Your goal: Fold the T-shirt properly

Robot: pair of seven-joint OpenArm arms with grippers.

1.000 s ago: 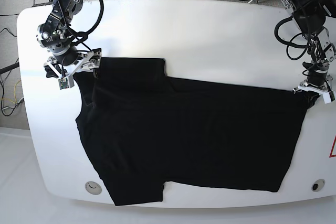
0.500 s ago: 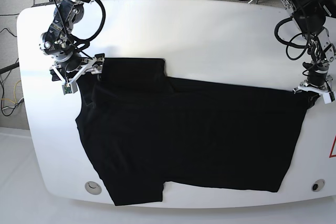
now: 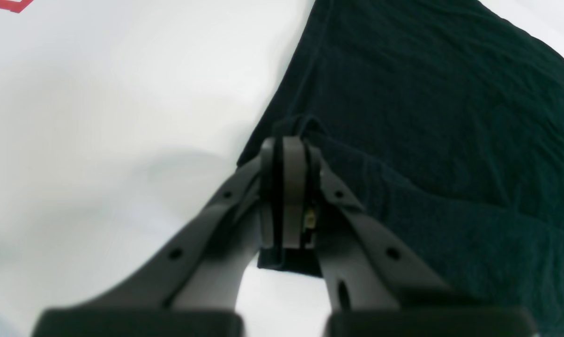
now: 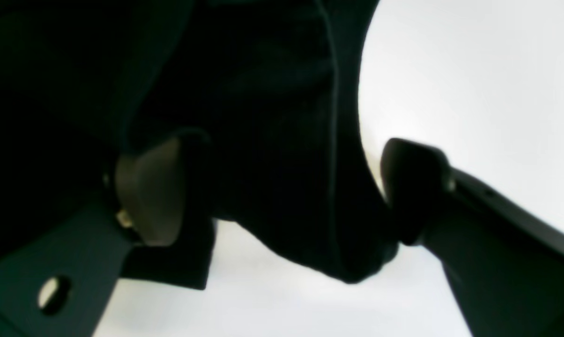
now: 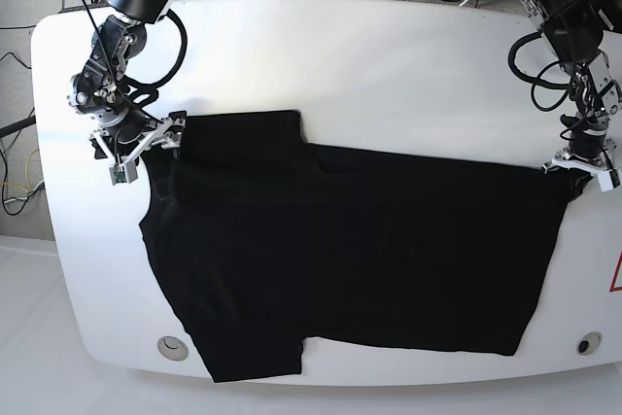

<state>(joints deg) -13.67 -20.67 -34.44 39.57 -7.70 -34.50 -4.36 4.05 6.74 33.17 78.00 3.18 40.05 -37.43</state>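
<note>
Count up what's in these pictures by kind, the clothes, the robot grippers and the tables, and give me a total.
T-shirt: 1, black, spread flat.
Grippers: 2, the left gripper shut on the T-shirt's corner, the right gripper with fingers spread wide around the cloth's edge.
Table: 1, white.
Total: 4.

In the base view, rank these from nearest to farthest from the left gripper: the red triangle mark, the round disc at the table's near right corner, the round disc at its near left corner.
From the left gripper, clamped on the T-shirt at the view's right:
1. Red triangle mark, at the right edge just below it.
2. Right disc, on the near right corner.
3. Left disc, across the table.
</note>
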